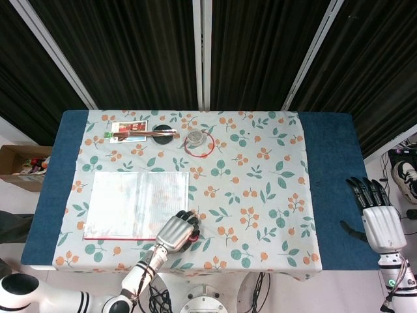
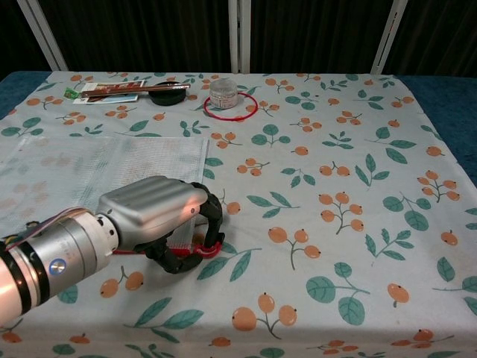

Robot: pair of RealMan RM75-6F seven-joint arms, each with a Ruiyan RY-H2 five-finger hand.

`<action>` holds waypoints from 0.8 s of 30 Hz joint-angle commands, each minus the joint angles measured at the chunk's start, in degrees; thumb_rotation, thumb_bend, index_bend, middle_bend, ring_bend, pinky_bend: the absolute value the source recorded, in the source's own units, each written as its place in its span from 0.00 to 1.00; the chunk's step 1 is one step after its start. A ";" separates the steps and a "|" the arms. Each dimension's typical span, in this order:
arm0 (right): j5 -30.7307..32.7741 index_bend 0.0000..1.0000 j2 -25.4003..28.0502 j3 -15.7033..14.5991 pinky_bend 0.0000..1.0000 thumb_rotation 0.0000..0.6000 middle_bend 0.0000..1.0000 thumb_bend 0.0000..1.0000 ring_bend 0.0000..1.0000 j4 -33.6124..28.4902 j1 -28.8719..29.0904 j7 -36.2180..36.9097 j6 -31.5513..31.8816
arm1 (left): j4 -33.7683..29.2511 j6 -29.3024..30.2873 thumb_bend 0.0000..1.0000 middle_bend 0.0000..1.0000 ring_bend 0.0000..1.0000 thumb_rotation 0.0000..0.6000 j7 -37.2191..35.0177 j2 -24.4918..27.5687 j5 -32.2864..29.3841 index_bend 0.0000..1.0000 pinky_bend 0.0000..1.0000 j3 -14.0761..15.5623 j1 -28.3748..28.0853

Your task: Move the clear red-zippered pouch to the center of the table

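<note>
The clear pouch (image 1: 133,203) (image 2: 89,175) lies flat on the left half of the flowered tablecloth, its red zipper edge along the near side. My left hand (image 1: 177,232) (image 2: 160,221) sits on the pouch's near right corner, fingers curled around the red zipper cord (image 2: 203,251) and the corner. My right hand (image 1: 378,218) hangs off the table's right edge with fingers spread, holding nothing; the chest view does not show it.
At the back of the table are a small jar (image 1: 197,139) (image 2: 223,92) inside a red ring (image 2: 231,107), a black disc (image 1: 163,132) and chopsticks on a printed card (image 1: 132,133) (image 2: 112,90). A cardboard box (image 1: 19,166) stands on the floor to the left.
</note>
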 commanded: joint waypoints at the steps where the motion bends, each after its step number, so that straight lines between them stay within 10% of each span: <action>1: -0.04 0.00 0.03 0.04 0.07 1.00 0.09 0.09 0.00 0.10 0.03 0.31 0.04 | 0.10 0.24 0.40 0.18 0.13 1.00 0.11 -0.05 -0.11 0.52 0.19 0.06 -0.19; 13: -0.76 0.00 -0.01 0.09 0.07 1.00 0.09 0.09 0.00 0.48 -0.06 1.32 0.95 | 0.91 2.41 0.43 0.21 0.13 1.00 -0.27 -0.55 0.85 0.58 0.19 0.96 -0.08; 24: -2.20 0.00 1.45 0.51 0.07 1.00 0.09 0.09 0.00 -0.89 0.76 2.36 1.32 | 1.54 13.74 0.43 0.23 0.13 1.00 -20.51 0.57 17.13 0.60 0.20 0.07 6.35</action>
